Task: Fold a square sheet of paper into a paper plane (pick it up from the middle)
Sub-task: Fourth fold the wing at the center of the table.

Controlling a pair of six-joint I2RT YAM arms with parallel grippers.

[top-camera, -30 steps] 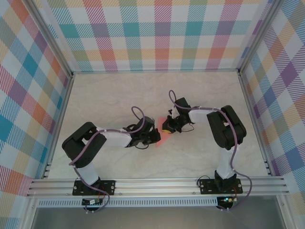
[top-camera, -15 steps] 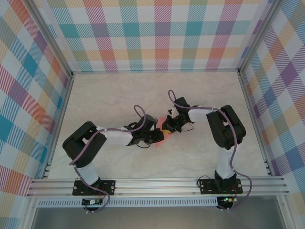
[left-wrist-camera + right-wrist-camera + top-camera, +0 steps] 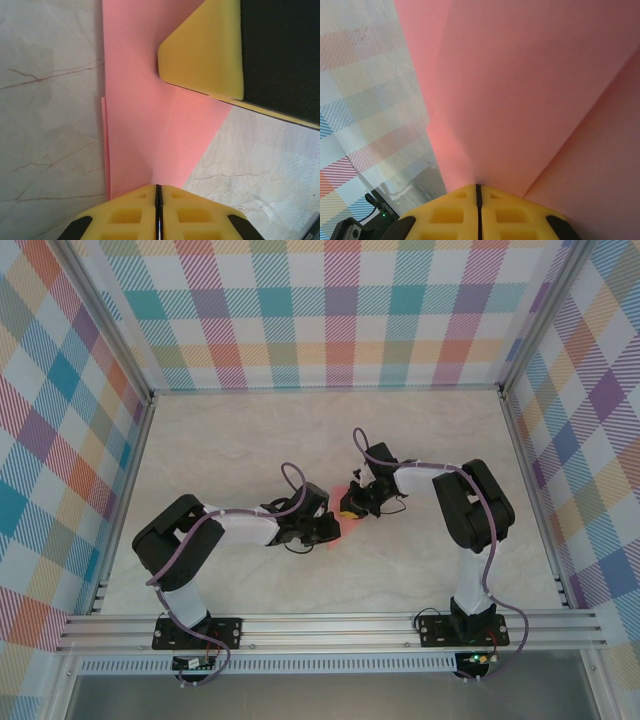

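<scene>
Left wrist view: paper is pressed at 6 o'clock by left gripper, at 1 o'clock by right gripper.

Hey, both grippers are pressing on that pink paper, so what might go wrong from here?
Tearing: the left gripper and the right gripper are both pressing on the thin pink paper, so pulling apart may rip it. Crooked fold: in the left wrist view a lower layer peeks past the paper's left edge, so creasing now might lock in a misalignment.
</scene>
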